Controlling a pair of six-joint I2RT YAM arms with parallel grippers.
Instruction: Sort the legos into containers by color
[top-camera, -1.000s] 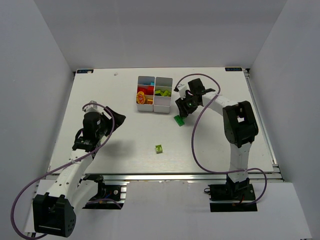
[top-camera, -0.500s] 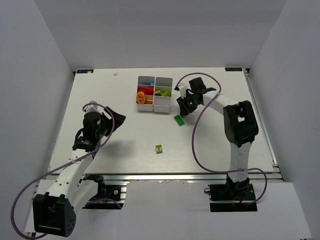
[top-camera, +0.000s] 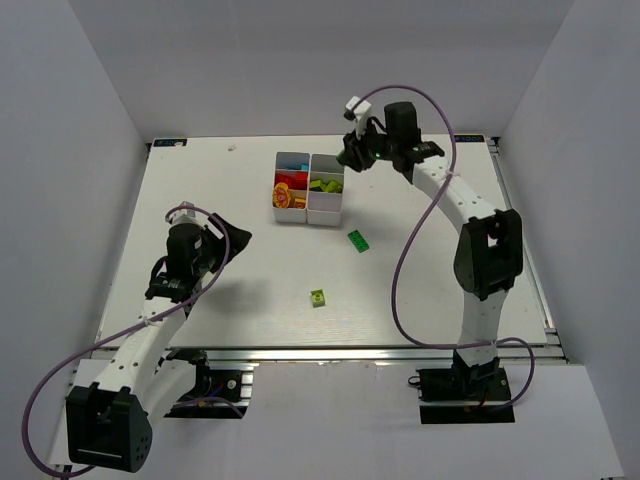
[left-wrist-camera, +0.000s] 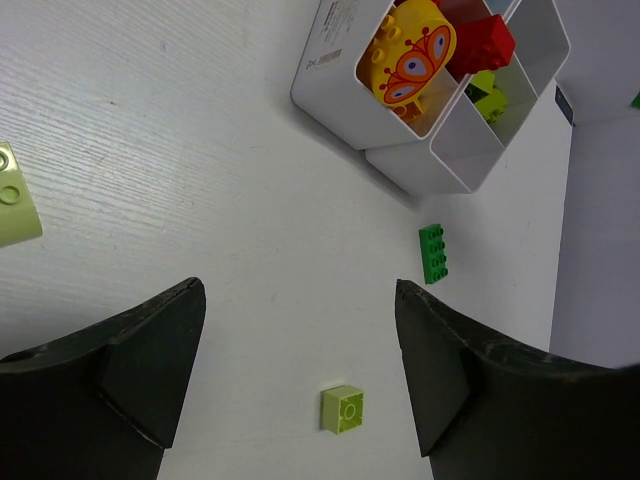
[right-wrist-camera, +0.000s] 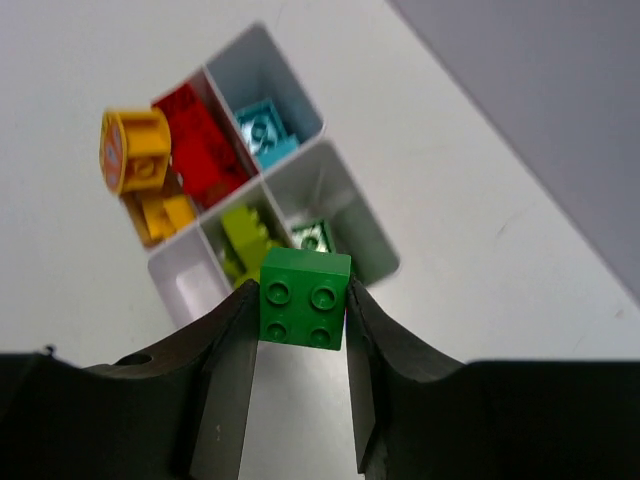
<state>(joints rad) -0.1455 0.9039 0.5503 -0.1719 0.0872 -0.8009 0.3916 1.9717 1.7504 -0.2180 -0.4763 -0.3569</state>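
Observation:
My right gripper (top-camera: 350, 156) is shut on a dark green square lego (right-wrist-camera: 305, 298) and hangs in the air over the back right corner of the containers (top-camera: 297, 214). In the right wrist view the white tray (right-wrist-camera: 366, 236) lies below, with yellow, red (right-wrist-camera: 205, 140), light blue (right-wrist-camera: 266, 126), lime (right-wrist-camera: 245, 240) and dark green (right-wrist-camera: 318, 236) legos in separate compartments. A long dark green lego (top-camera: 358, 240) and a lime lego (top-camera: 318, 297) lie on the table. My left gripper (top-camera: 238, 238) is open and empty, with the lime lego (left-wrist-camera: 343, 409) ahead of it.
Another lime lego (left-wrist-camera: 15, 195) lies at the left edge of the left wrist view. The near right compartment (top-camera: 325, 208) of the tray holds nothing. Grey walls enclose the white table on three sides.
The right gripper shut on the square dark green lego beside the long one, then lifted it up and back over the tray. The left arm stayed still.

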